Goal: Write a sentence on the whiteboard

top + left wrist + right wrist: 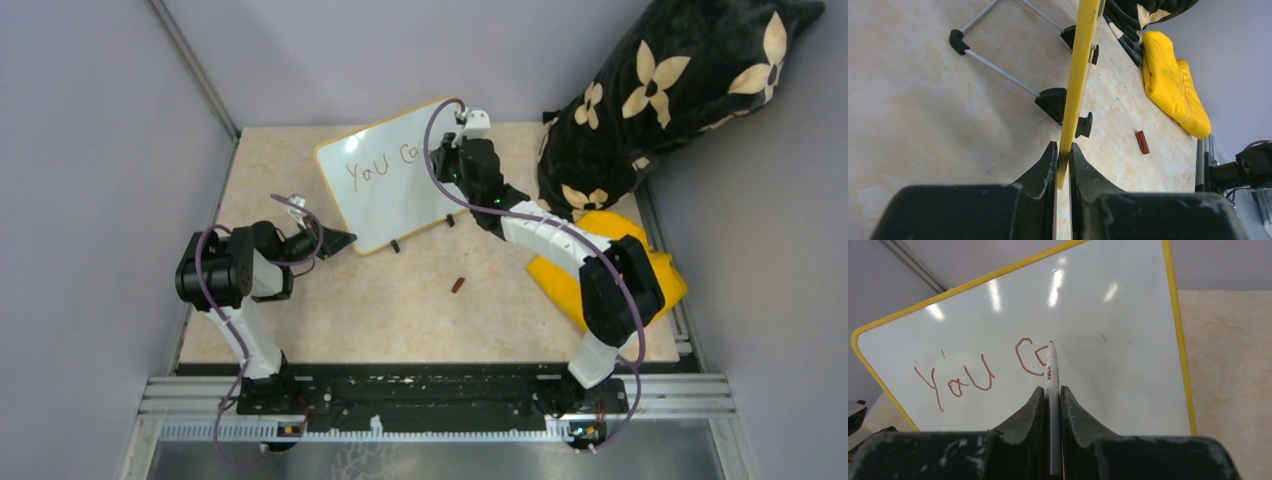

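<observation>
left gripper (1063, 152): clenched on the lower corner of the whiteboard (385, 190), frame edge between the jaws; it props the board.
whiteboard place: stands tilted on black feet at the middle back of the table (400, 310), between the two arms, face toward the right arm.
whiteboard look: white, glossy, thin yellow frame, rounded corners.
sentence (979, 374): reddish-brown strokes, "YoU C" plus a partial next letter, top line only; I judge it well short of done.
marker (1051, 371): white barrel, long axis straight out from the jaws, tip on the board at that partial letter, just right of the "C".
right gripper (1050, 392): grasping the marker; nearer arm to the writing.
key relation: bare board lies right of and below the tip, so the next strokes likely run rightward.
cap (458, 285): small, brown, on the table, apart from the board.
yellow cloth (665, 285): right edge, under the right arm.
</observation>
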Controlling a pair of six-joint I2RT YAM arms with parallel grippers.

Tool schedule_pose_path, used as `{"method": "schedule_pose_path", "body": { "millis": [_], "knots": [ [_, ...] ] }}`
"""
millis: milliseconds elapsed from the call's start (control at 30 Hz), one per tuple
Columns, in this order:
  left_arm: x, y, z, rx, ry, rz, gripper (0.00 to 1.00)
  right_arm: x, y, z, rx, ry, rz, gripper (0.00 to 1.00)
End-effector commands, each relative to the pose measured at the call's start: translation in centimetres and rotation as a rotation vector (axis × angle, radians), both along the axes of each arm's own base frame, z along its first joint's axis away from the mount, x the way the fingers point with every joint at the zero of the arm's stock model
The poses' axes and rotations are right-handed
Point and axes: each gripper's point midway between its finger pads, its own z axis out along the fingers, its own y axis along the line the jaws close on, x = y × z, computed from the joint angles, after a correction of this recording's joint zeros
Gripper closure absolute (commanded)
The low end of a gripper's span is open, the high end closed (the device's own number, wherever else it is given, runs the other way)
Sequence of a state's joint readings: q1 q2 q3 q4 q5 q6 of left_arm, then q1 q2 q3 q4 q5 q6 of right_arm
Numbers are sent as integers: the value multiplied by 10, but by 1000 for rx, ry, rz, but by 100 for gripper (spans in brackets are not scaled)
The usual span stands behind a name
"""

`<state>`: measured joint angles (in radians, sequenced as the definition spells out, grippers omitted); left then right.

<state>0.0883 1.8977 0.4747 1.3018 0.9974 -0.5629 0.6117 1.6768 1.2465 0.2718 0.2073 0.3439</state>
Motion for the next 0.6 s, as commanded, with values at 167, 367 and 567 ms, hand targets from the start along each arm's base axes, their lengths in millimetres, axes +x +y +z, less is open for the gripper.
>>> {"method": "schedule_pose_path", "body": {
  "millis": [167, 367, 567],
  "knots": [
    [3, -1, 0, 4, 11, 1, 100, 15, 0, 39, 64, -89, -5, 100],
    [2, -1, -1, 5, 12, 0, 100, 16, 3, 37, 65, -85, 3, 100],
    [2, -1, -1, 5, 12, 1, 100, 18, 3, 31, 58, -75, 0, 100]
  ]
}}
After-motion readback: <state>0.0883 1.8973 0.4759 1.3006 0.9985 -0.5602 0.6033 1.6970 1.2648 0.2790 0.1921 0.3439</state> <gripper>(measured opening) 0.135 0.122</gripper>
